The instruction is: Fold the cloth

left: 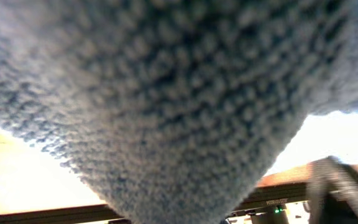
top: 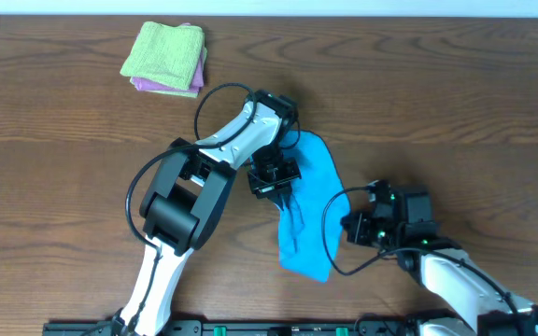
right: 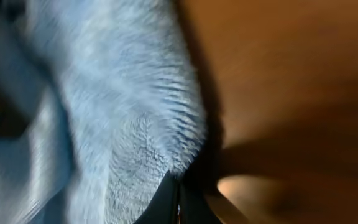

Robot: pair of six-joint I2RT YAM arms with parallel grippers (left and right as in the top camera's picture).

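Blue cloth (top: 308, 213) lies rumpled in a long, narrow, partly bunched strip

Bench (top: 54, 149): left side bare wood, wide passage there. Folded stack (top: 164, 58), green over pink, sat at far left corner, well apart from centre; sole obstacle on that side. Centre crowded: left arm (top: 190, 201) lay diagonally from near edge toward blue cloth (top: 314, 201). Left end effector (top: 274, 177) over cloth's left edge, cable (top: 198, 112) looping beside wrist. Right end effector (top: 355, 227) just beside cloth's right edge. Far right bench open. Left wrist view filled by cloth; jaw stance hidden for both arms.
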